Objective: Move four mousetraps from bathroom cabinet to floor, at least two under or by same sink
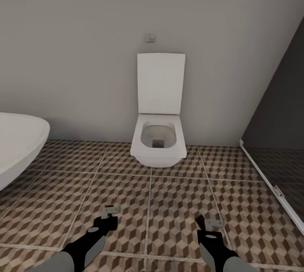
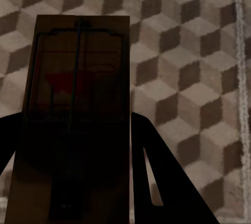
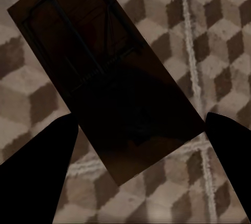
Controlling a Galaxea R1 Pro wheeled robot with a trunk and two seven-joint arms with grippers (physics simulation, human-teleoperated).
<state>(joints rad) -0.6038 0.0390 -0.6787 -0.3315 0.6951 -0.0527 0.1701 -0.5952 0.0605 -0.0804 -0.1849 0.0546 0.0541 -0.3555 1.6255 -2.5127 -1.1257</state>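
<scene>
While both arms hang low over the tiled floor (image 1: 169, 204), each gripper carries a mousetrap for setting down. Left gripper (image 1: 109, 218) clamps one mousetrap (image 2: 78, 109); right gripper (image 1: 210, 227) pinches another (image 3: 104, 78).

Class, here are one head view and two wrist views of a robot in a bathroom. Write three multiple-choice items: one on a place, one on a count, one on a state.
1. Where is the bathtub?
A. left of the toilet
B. right of the toilet
C. behind the toilet

2. How many mousetraps are in view?
A. none
B. two
C. four

3. The toilet lid is
A. shut
B. raised
C. missing

Answers:
1 A: the tub's rim shows at the head view's left edge.
2 B: one mousetrap between the left gripper fingers, another mousetrap at the right gripper.
3 B: it stands upright against the wall, bowl open.
</scene>
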